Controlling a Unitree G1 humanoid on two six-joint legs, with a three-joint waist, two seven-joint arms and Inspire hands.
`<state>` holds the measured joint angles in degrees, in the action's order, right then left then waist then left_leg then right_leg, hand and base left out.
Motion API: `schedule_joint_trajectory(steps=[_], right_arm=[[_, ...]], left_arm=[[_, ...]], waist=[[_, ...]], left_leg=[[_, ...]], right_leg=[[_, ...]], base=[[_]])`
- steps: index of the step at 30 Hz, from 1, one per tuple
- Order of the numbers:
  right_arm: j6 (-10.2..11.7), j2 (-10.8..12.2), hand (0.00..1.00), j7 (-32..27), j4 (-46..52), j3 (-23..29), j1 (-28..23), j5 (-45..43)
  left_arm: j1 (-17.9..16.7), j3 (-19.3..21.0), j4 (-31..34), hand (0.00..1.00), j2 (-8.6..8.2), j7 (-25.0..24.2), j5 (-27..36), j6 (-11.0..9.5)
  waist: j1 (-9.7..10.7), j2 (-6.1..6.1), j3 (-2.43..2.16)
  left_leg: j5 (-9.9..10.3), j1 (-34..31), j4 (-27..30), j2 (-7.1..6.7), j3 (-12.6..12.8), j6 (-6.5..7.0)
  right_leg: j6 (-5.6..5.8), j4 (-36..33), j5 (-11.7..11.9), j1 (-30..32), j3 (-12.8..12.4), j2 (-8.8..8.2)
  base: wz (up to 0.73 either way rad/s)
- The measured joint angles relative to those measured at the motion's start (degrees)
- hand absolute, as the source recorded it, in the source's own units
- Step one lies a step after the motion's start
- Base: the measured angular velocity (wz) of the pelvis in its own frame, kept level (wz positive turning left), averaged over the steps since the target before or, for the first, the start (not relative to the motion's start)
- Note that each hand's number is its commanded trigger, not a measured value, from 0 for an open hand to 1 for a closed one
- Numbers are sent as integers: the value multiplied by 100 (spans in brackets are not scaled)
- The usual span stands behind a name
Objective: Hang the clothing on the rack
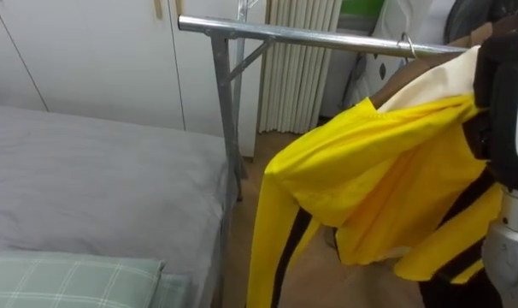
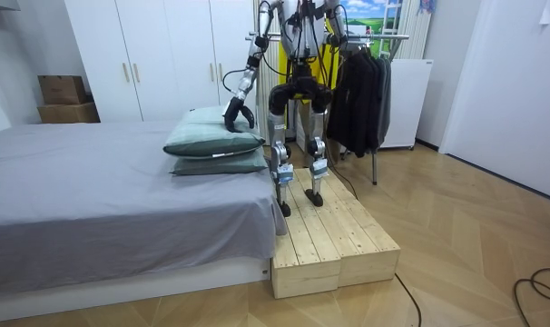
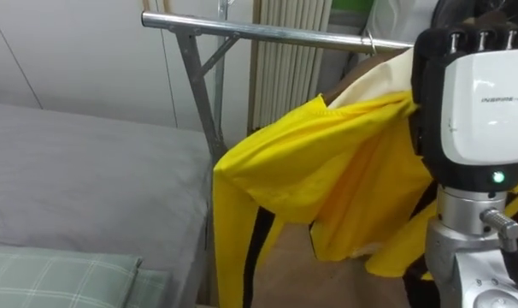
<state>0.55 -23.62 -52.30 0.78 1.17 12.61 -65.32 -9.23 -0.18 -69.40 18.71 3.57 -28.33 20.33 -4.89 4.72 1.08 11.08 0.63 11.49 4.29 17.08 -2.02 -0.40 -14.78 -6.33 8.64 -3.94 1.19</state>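
Hanging from rail (image 1: 310,36), yellow jacket (image 1: 370,162) just behind right hand (image 3: 473,94).

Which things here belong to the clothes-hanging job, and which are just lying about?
Job: yellow garment, hanger hook, metal rail, right hand.
Lying about: bed, pillows, dark clothes on the rack, cardboard boxes.

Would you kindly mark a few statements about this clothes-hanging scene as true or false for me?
1. The yellow garment lies on the bed. False: it hangs at the metal rail.
2. The robot stands on a wooden platform. True.
3. The bed has a red cover. False: it is grey.
4. The left hand hovers above the pillows. True.
5. Dark clothes hang beside the robot. True.
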Motion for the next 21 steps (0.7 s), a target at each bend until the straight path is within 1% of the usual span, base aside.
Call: schedule_joint_trajectory(steps=[4, 9, 14, 21], right_arm=[[6, -4, 100, 2, 0, 0, 82, 2], [7, -100, 100, 41, 0, -1, 233, 1], [13, -103, 100, 122, -2, -4, 257, 1], [15, -102, 100, 250, -68, -24, 305, 15]], left_arm=[[-1, -1, -1, 0, 6, -1, 11, 0], [-37, 0, 0, 0, 43, -21, 2, 0], [-55, 0, 0, 0, 97, -50, -9, 0], [-55, 0, 14, 0, 102, -49, -138, -2]], waist=[[-6, 22, 2], [-26, 98, -5], [-38, 158, -1], [-83, 166, -1]], left_leg=[[-14, 7, -17, -1, -1, -19], [-19, 14, -19, 4, -15, -25], [-19, 65, -28, 3, -35, -25], [-19, 123, -19, 9, -85, -25]], right_leg=[[-2, -14, -1, 8, 6, 1], [-16, -1, -10, -6, 19, 2], [-16, 36, -10, -76, 44, -2], [-22, 78, -8, -180, 98, -5]], base=[[0], [0], [1], [3]])
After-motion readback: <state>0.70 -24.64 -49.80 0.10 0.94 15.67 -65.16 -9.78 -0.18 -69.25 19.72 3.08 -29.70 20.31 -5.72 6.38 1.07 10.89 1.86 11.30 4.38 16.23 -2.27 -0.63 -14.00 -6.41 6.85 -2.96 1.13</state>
